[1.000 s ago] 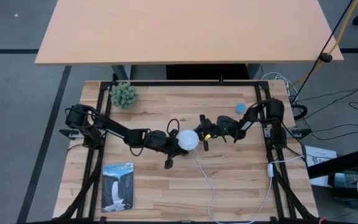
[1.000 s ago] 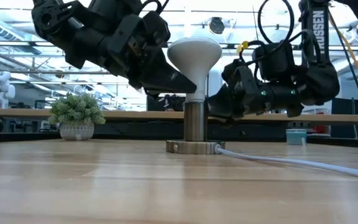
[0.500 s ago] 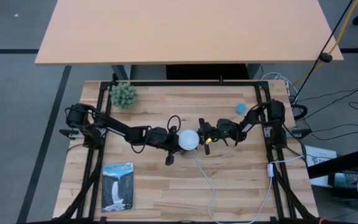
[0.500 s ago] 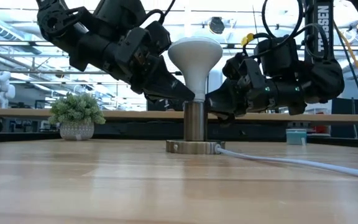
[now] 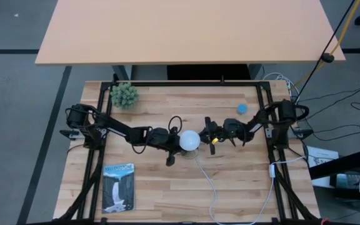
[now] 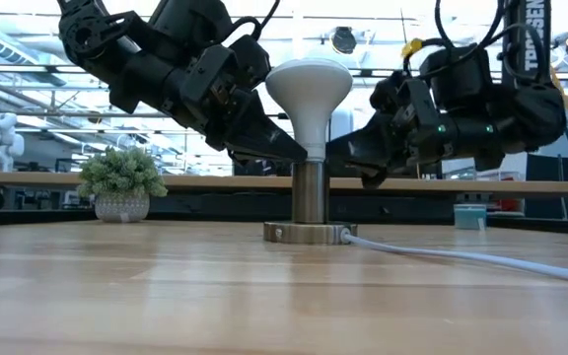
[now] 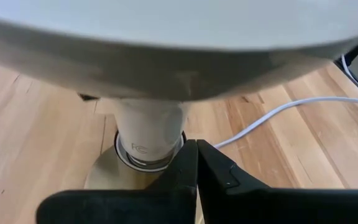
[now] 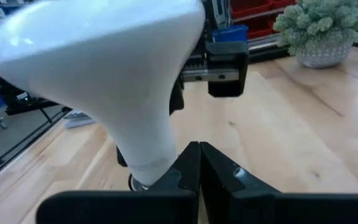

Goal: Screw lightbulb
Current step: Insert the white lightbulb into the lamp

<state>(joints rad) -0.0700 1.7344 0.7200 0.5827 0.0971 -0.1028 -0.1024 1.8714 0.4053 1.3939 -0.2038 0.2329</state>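
The white lightbulb [image 5: 189,140] stands upright with its narrow end in the metal socket [image 6: 309,192] at the table's middle. The socket's round base [image 6: 309,234] rests on the wood. My left gripper [image 6: 299,153] is shut, and its tip is at the bulb's neck on the table's left side. It also shows in the left wrist view [image 7: 196,155]. My right gripper [image 6: 335,156] is shut, with its tip close to the neck on the table's right side. It also shows in the right wrist view [image 8: 197,155]. My left gripper's shut fingertips [image 7: 188,163] lie at the lower end of the bulb's neck [image 7: 151,134], just above the socket, slanting down from the table's left. I cannot tell whether they touch it. My right gripper's shut tip stands beside the neck [image 8: 148,155]. I cannot tell whether it touches.
A white cord [image 5: 208,187] runs from the socket to the near edge. A potted plant [image 5: 124,95] stands at the far left, a small blue round object [image 5: 242,108] at the far right, and a booklet [image 5: 119,187] at the near left.
My left gripper has come down a little along the bulb toward its neck. My right gripper first closed in on the neck, then drew back a little toward the table's right edge. The bulb has stayed upright in the socket.
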